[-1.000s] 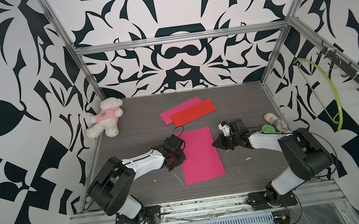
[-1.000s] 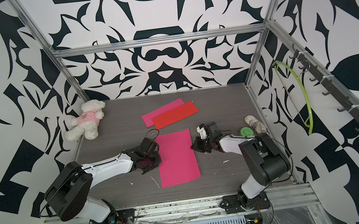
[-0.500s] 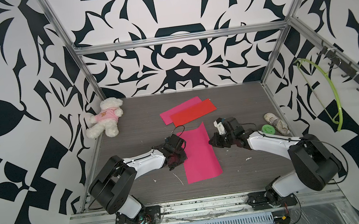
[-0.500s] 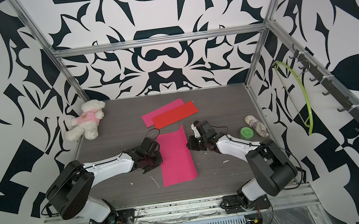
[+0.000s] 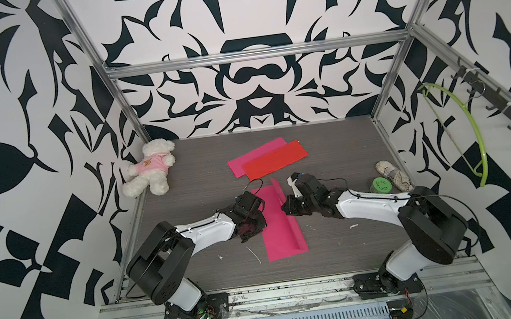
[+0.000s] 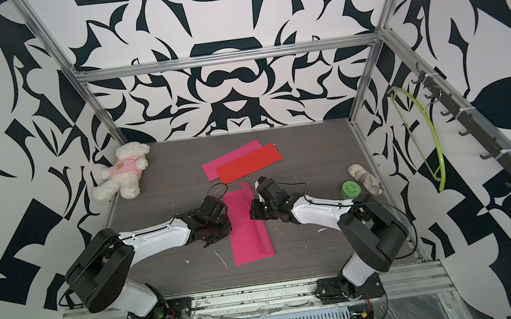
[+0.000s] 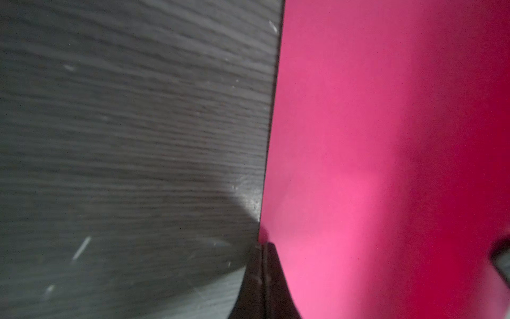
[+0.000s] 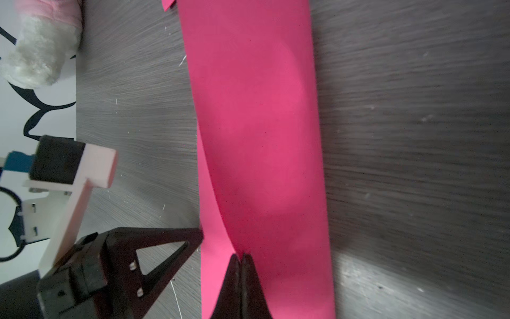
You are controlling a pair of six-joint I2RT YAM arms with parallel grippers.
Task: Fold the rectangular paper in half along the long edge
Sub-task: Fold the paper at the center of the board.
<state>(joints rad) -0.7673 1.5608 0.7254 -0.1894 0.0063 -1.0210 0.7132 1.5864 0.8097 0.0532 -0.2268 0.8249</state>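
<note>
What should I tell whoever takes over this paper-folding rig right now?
Left gripper: shut, tips at the left long edge of the pink paper, which lies on the table.
Right gripper: shut on the paper's right long edge, raised above the sheet.
Done: right half lifted and curling over.
To do: carry that edge across to the left edge, lay it down, press the crease.

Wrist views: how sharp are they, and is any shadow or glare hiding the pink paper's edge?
Left wrist view: dark wood-grain tabletop smeared, pink rectangular paper darkening away from its edge, edge clear up to the left pincer. Right wrist view: paper sharp at the right pincer, tabletop streaky, glare patch beside the paper.
</note>
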